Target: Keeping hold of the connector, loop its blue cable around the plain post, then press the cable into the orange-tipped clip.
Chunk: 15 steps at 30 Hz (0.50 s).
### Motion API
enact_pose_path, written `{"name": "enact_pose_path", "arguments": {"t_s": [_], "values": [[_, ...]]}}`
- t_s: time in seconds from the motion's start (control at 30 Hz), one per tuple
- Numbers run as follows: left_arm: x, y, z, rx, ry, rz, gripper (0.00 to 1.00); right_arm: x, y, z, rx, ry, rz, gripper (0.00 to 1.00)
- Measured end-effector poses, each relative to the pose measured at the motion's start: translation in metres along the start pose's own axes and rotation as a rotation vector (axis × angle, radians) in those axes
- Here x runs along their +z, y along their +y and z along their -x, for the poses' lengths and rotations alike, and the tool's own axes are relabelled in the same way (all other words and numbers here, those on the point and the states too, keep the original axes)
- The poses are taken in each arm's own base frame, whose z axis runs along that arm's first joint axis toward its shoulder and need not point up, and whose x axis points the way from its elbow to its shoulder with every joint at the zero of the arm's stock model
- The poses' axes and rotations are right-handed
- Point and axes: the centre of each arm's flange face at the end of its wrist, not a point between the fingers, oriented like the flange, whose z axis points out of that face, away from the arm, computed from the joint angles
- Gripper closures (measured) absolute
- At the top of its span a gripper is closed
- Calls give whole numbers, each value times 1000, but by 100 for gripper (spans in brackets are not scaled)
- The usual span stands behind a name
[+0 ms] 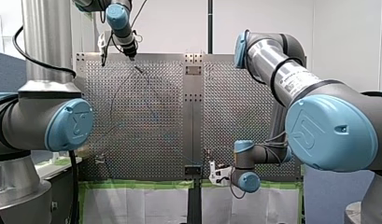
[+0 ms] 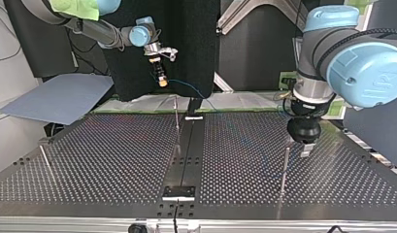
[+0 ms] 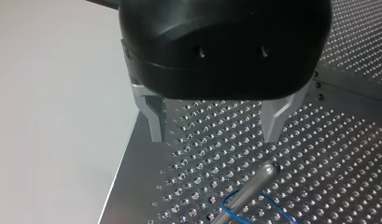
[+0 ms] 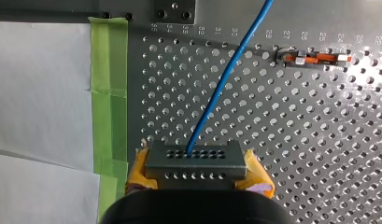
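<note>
My right gripper (image 4: pixel 198 176) has its yellow pads shut on the grey connector (image 4: pixel 195 161). The blue cable (image 4: pixel 221 88) runs out of the connector across the perforated plate. The orange-tipped clip (image 4: pixel 314 59) lies ahead of this gripper, off to one side of the cable and apart from it. My left gripper (image 3: pixel 214 137) is open, and nothing sits between its metal fingers. Just beyond those fingers stands the plain post (image 3: pixel 254 184) with the cable (image 3: pixel 233 200) curved around it. In the top view my left gripper (image 2: pixel 305 145) hangs beside the post (image 2: pixel 285 170), and my right gripper (image 2: pixel 162 80) is raised at the far edge.
Green tape (image 4: pixel 109 93) and white paper (image 4: pixel 39 93) border the plate beside my right gripper. In the top view, two more thin posts (image 2: pixel 45 162) (image 2: pixel 176 119) stand on the plate and a dark rail (image 2: pixel 186 155) splits it down the middle.
</note>
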Motion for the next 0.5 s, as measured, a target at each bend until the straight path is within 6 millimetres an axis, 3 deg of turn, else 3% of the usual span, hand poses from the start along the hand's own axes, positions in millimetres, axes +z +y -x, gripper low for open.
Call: {"name": "enact_pose_path", "arguments": {"t_s": [0.5], "values": [[0,1,1,-2,-14,24,0,0,0,0,2,0,1,100]]}}
